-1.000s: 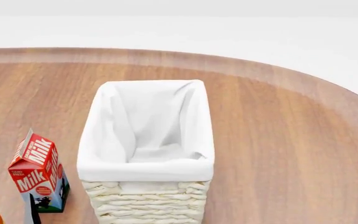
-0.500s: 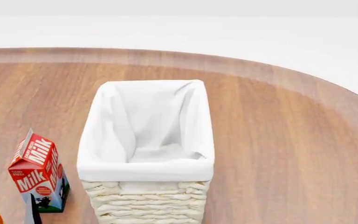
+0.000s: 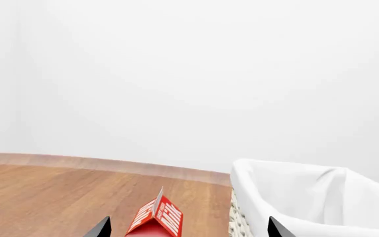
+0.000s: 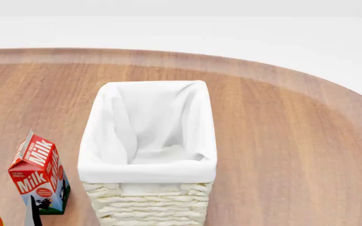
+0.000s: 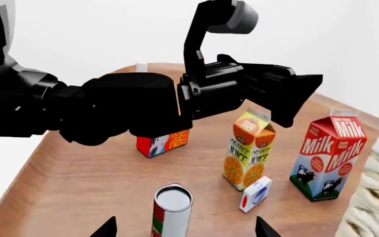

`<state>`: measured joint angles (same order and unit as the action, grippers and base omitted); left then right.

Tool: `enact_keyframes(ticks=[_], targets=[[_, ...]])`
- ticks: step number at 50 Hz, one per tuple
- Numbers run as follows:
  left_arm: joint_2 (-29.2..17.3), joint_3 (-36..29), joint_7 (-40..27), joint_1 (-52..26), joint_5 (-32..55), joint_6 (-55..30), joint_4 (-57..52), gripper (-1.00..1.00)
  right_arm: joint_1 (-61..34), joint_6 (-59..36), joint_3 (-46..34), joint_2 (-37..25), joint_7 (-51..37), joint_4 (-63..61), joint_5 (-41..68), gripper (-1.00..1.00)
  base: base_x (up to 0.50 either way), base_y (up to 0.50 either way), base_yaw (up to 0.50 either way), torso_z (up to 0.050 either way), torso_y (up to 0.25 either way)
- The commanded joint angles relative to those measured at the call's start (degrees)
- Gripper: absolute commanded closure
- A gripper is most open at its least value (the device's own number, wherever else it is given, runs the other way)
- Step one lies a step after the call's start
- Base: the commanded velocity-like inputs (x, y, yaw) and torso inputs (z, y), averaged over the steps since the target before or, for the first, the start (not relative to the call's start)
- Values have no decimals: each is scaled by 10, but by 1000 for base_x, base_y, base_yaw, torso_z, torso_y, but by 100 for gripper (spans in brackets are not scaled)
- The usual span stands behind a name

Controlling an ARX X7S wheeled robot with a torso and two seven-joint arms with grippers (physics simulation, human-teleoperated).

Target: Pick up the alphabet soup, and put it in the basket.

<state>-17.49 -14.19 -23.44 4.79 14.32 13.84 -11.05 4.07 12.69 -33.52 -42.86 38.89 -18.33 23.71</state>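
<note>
The alphabet soup can (image 5: 171,210) shows only in the right wrist view. It stands upright on the wooden table (image 4: 282,141), well in from the curved edge, its lower part is cut off by the frame, and its label is too narrow a strip to read. The right gripper (image 5: 184,228) shows only two dark tips spread wide on either side of the can, jaws released and holding nothing. The left gripper (image 3: 188,229) likewise shows just two tips set wide apart, also released and empty. In the right wrist view the black left arm (image 5: 110,106) hangs over the table and covers most of a red carton (image 5: 163,143), so its print cannot be made out. There is one basket (image 4: 146,172), standing mid-table with only white cloth showing inside it. Its base is cut off in the head view, and only a bit of woven wall shows in the right wrist view. One milk carton (image 4: 39,174) stands just beside the basket on the robot's left. One orange juice carton (image 5: 248,148) stands next to the milk carton, and one small white, blue and red box (image 5: 255,193) lies at its foot. The can is well apart from the basket, beyond the cartons. A dark sliver and an orange corner at the head view's lower left are too cropped to identify.
</note>
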Motion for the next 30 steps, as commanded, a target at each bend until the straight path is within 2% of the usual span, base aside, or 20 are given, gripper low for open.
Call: enact_keyframes(ticks=[1,30], targets=[[-2,-1,-3,1,1,1,-2,-100,-8,-10,-10,10,0,15,-15,-100,0,0,0,0,0],[-5,-4,-6,0,3,5,0,-100,-22,-25,-23,24,-13,43,-51,-100,0,0,0,0,0]])
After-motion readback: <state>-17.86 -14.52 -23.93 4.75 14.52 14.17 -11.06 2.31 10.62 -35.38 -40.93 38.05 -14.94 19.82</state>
